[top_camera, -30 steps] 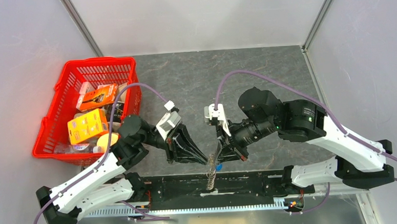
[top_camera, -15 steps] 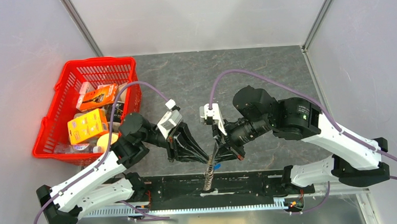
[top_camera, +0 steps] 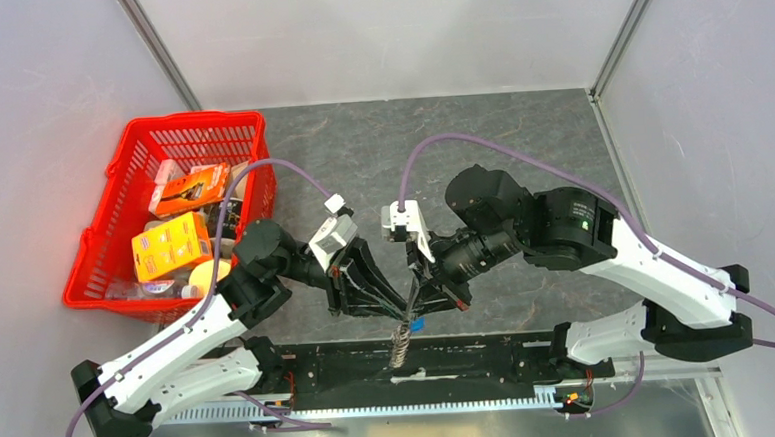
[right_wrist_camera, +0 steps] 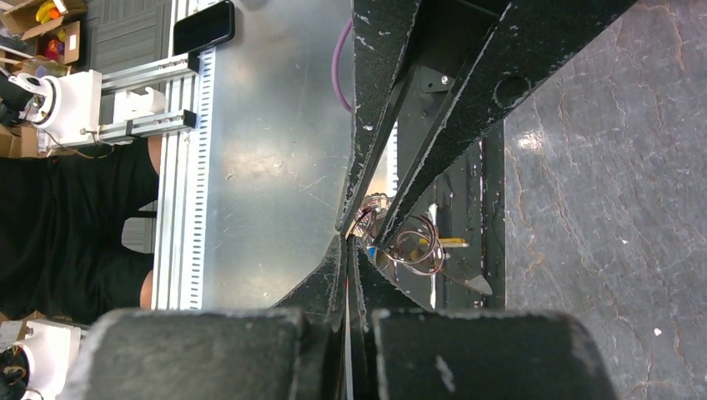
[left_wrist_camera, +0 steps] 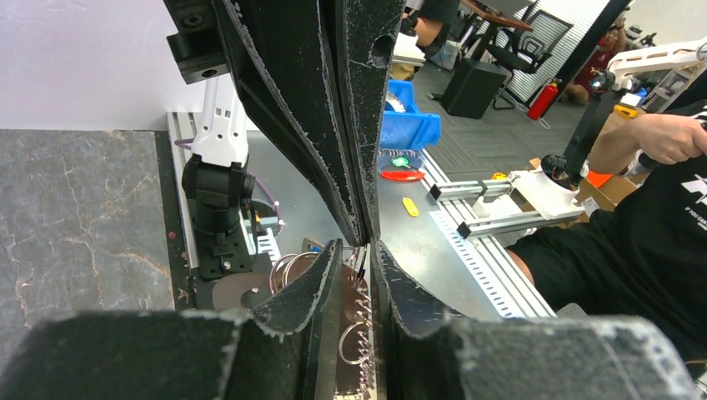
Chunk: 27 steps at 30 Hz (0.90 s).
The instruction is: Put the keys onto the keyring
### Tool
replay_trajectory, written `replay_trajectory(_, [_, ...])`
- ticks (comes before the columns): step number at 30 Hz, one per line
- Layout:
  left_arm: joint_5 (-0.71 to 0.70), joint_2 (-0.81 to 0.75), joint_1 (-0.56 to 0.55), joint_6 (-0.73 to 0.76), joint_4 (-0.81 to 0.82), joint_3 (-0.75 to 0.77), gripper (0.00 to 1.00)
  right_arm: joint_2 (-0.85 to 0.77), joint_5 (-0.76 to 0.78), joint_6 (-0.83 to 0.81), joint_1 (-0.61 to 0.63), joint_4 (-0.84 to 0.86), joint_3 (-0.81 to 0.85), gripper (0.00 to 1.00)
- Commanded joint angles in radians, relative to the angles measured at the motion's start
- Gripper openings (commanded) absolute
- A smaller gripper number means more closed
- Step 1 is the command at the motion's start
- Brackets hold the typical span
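My two grippers meet tip to tip above the table's near edge. My left gripper point(top_camera: 398, 308) is slightly open at the keyring, and its silver link chain point(top_camera: 400, 344) dangles below. In the left wrist view my left gripper point(left_wrist_camera: 357, 247) shows a thin slit, with the chain point(left_wrist_camera: 360, 333) and wire rings point(left_wrist_camera: 288, 267) behind it. My right gripper point(top_camera: 415, 305) is pressed shut, with the blue key point(top_camera: 416, 325) at its tip. In the right wrist view my right gripper point(right_wrist_camera: 348, 243) touches the blue key point(right_wrist_camera: 370, 250), beside the rings point(right_wrist_camera: 417, 243) and the yellow key point(right_wrist_camera: 455, 242).
A red basket point(top_camera: 198, 116) with orange and yellow boxes stands at the left of the table. A black base rail point(top_camera: 491, 358) runs along the near edge under the grippers. A metal bench and a seated person point(left_wrist_camera: 659, 217) lie beyond the table.
My right arm has swung left, closing on my left gripper. The dangling chain and blue key have shifted slightly left with it. My left arm has barely moved.
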Motion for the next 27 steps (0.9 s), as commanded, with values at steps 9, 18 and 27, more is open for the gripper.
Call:
replay_trajectory(9, [0.014, 0.009, 0.002, 0.034, 0.013, 0.037, 0.02, -0.002, -0.01, -0.015, 0.007, 0.042, 0.055, 0.0])
replay_trajectory(18, [-0.019, -0.007, 0.001, 0.036, 0.029, 0.029, 0.02, -0.009, 0.008, -0.003, 0.008, 0.06, 0.054, 0.0])
replay_trajectory(27, [-0.173, -0.106, 0.001, -0.029, 0.14, -0.055, 0.02, -0.107, 0.071, 0.043, 0.008, 0.152, -0.035, 0.48])
